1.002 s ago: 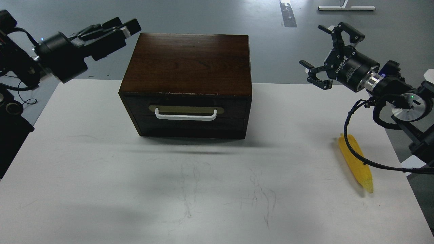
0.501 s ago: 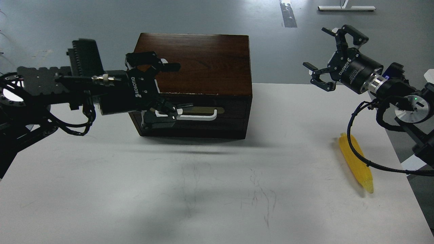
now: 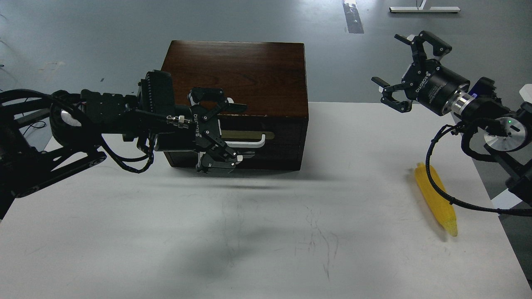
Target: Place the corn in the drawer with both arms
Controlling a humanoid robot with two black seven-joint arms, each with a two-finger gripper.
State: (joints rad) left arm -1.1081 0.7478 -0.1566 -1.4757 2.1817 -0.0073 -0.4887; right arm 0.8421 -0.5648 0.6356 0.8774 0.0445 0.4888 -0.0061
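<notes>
The dark brown wooden box [image 3: 237,74] stands at the table's back middle. Its drawer [image 3: 274,141] is shut, with a brass plate and white bar handle [image 3: 253,144]. My left gripper [image 3: 235,131] is open in front of the drawer's left half, its fingers spread above and below the handle's left end, which it hides. The yellow corn [image 3: 436,200] lies on the table at the right, pointed end toward me, partly crossed by a black cable. My right gripper [image 3: 399,68] is open and empty, raised above the table's far right, well behind the corn.
The white table [image 3: 266,232] has faint scratch marks in the middle. The right arm's black cable [image 3: 432,178] loops over the corn. The table's right edge runs just beyond the corn. Grey floor lies behind the box.
My left arm swung from the far left of the box down and right to the drawer front, its gripper open at the handle. The right gripper stayed put. The corn has not moved.
</notes>
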